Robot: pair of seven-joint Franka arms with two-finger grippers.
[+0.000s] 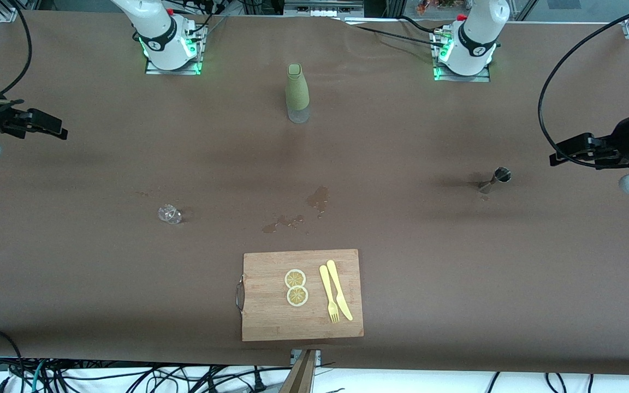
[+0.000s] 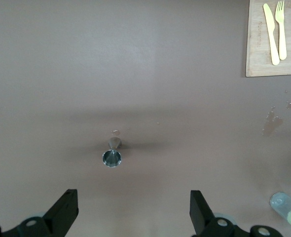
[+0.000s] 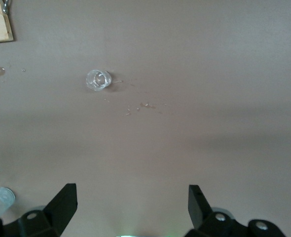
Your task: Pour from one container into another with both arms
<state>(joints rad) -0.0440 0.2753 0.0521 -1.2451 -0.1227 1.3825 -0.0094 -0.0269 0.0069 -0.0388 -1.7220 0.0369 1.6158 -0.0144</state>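
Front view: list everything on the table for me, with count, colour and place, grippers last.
Bottle: one, green sleeve, clear base, upright between the arm bases.
Glass: one, clear, toward the right arm's end.
Jigger: one, metal, toward the left arm's end.
Spill: wet patches between bottle and cutting board.
Cutting board: one, wooden, nearest the front camera.
Lemon slices: two, yellow, on the board.
Fork and knife: one each, yellow, on the board.
Left gripper: open, above the jigger's end.
Right gripper: open, above the glass's end.

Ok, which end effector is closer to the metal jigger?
Left. The left end effector hangs open beside the metal jigger at its end of the table; the right end effector waits open at the other end.
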